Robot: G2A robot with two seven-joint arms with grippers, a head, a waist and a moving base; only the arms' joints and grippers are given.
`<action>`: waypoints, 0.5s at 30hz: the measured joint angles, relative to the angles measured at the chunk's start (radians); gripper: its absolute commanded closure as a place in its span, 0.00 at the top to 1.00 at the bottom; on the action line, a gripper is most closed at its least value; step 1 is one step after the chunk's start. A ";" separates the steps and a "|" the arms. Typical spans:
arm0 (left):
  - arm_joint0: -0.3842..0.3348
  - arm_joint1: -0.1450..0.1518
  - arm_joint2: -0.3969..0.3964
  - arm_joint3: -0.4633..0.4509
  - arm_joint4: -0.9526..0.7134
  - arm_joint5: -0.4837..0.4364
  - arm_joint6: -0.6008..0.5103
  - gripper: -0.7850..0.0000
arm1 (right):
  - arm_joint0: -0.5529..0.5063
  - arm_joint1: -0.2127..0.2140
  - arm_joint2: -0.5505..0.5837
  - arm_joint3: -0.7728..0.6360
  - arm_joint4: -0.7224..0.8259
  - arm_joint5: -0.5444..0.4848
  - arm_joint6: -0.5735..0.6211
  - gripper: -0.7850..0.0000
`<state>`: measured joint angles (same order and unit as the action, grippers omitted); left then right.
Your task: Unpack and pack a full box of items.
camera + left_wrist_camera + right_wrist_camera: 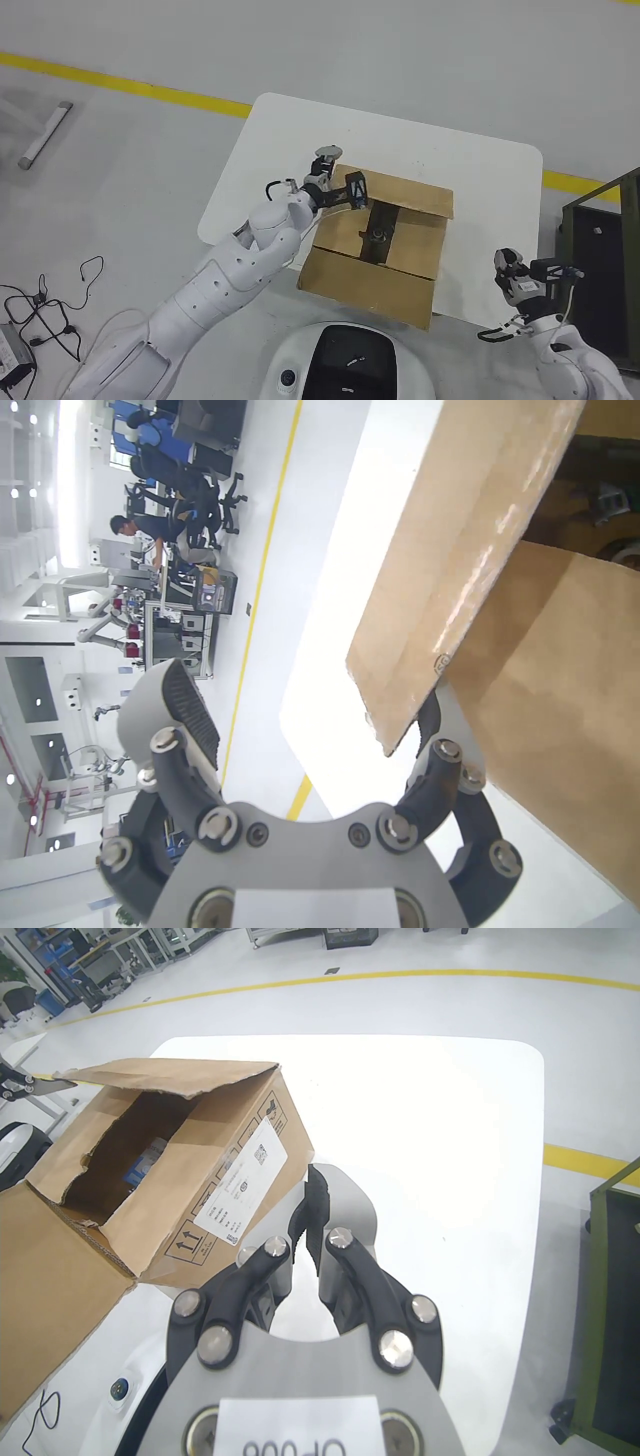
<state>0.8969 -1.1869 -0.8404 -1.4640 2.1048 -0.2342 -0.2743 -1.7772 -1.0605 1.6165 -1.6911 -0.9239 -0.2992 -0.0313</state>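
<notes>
Well, the cardboard box (pixel 345 232) sits toward the near edge of the white table (pixel 480 165), about midway along it, with its top flaps partly open. Through the gap between the flaps the top view shows a dark item (pixel 378 232), too shadowed to identify. From the right wrist view something blue and white (pixel 145 1163) lies deep inside the box, most of it hidden by the torn flap edges. A white label (pixel 240 1188) is stuck to one side of the box; its print is too small to read.

The left gripper (pixel 305 720) is at the left corner of the far flap (pixel 450 575), with its jaws spread wide. One ribbed finger (pixel 190 705) stands free over the table. The other finger (pixel 430 720) is partly hidden behind the flap's corner, so whether it touches the cardboard cannot be told. The flap is not clamped.

The right gripper (pixel 312 1200) hangs over the near right part of the table, well apart from the box. Its jaws are drawn together and hold nothing. A green cart (pixel 615 1308) stands off the table's right edge, cut off by the frame.
</notes>
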 measured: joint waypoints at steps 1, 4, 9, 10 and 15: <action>-0.006 -0.003 0.000 0.006 -0.001 0.000 -0.003 1.00 | 0.001 0.000 0.001 0.001 -0.001 -0.007 0.000 0.00; -0.033 -0.015 0.007 0.026 -0.008 0.005 -0.015 1.00 | 0.016 0.002 0.005 0.005 -0.013 -0.064 -0.002 0.13; -0.077 -0.041 0.022 0.059 -0.047 0.020 -0.029 1.00 | 0.062 0.013 0.028 0.013 -0.061 -0.220 0.003 0.51; -0.084 -0.046 0.025 0.065 -0.053 0.021 -0.032 1.00 | 0.073 0.015 0.035 0.015 -0.066 -0.246 0.012 0.58; -0.116 -0.067 0.038 0.097 -0.079 0.026 -0.037 1.00 | 0.157 0.028 0.048 0.025 -0.116 -0.355 0.088 0.58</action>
<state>0.7811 -1.2544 -0.8029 -1.3672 2.0262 -0.2082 -0.3117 -1.6201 -1.0328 1.6650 -1.6659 -1.0401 -0.6538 0.0568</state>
